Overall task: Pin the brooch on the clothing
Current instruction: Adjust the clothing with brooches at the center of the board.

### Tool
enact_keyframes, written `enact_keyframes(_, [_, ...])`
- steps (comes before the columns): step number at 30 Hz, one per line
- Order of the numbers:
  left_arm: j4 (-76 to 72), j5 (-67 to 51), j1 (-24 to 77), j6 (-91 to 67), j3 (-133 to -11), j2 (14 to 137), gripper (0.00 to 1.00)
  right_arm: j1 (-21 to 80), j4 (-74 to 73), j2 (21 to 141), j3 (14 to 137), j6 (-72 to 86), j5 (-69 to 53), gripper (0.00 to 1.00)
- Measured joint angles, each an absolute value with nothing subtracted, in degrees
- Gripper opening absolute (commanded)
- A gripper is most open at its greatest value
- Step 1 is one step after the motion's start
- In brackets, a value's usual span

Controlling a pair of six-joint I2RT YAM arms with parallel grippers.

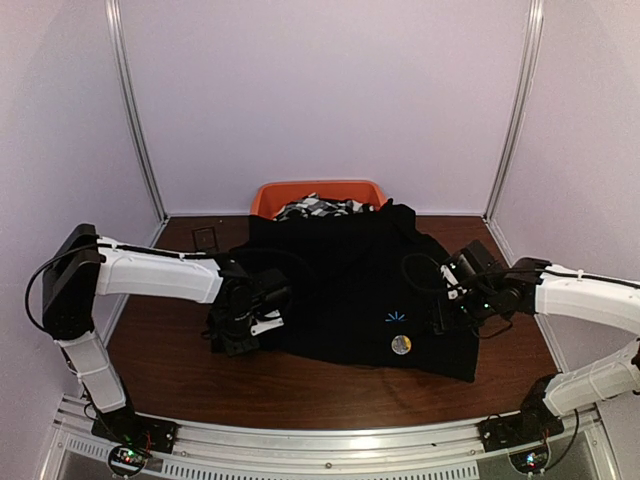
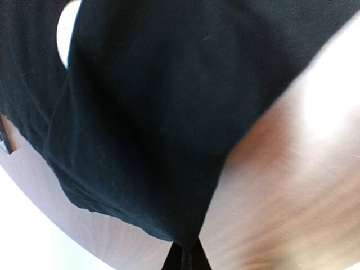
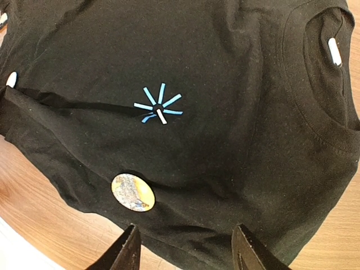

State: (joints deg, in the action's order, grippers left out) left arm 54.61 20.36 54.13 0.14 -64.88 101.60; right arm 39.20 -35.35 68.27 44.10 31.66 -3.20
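Note:
The black shirt (image 1: 350, 275) lies spread on the brown table, with a light-blue starburst (image 1: 397, 317) on its front. A round yellow-and-blue brooch (image 1: 400, 345) sits on the shirt just below the starburst, near the front hem. In the right wrist view the brooch (image 3: 133, 192) lies on the shirt (image 3: 236, 112) below the starburst (image 3: 159, 105). A white tag (image 3: 334, 50) shows inside the collar. My right gripper (image 3: 185, 253) is open and empty, hovering above the hem to the right of the brooch. My left gripper (image 2: 188, 256) is shut on the shirt's edge (image 2: 146, 140) at its left side (image 1: 262, 318).
An orange bin (image 1: 268, 195) stands at the back edge with black-and-white patterned fabrics (image 1: 320, 208) in it. A small dark square (image 1: 205, 238) lies on the table at the back left. Bare table (image 1: 180, 365) runs in front of the shirt. Walls close in on three sides.

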Motion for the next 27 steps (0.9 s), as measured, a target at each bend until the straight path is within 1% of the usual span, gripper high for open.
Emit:
enact_keyframes(5, [58.9,15.4,55.3,0.4,-69.0,101.6,0.00,39.2,-38.6,68.2,46.8,29.9,-3.3,0.56])
enact_keyframes(11, [62.0,12.6,56.1,1.4,-72.9,101.9,0.00,39.9,-45.2,66.7,48.3,26.9,-4.1,0.56])
enact_keyframes(16, [63.3,9.6,56.1,2.5,-73.5,104.7,0.00,42.7,-50.5,63.4,44.0,26.7,-4.4,0.56])
enact_keyframes(19, [63.5,7.5,56.1,3.3,-73.5,106.4,0.00,43.9,-53.1,62.0,41.2,27.0,-4.4,0.60])
enact_keyframes(21, [63.7,6.2,56.1,3.7,-73.5,107.1,0.00,44.4,-53.8,62.3,40.4,27.3,-4.1,0.62])
enact_keyframes(27, [64.2,3.4,56.1,4.6,-73.5,107.2,0.00,47.2,-53.3,67.5,40.3,28.6,-2.3,0.62])
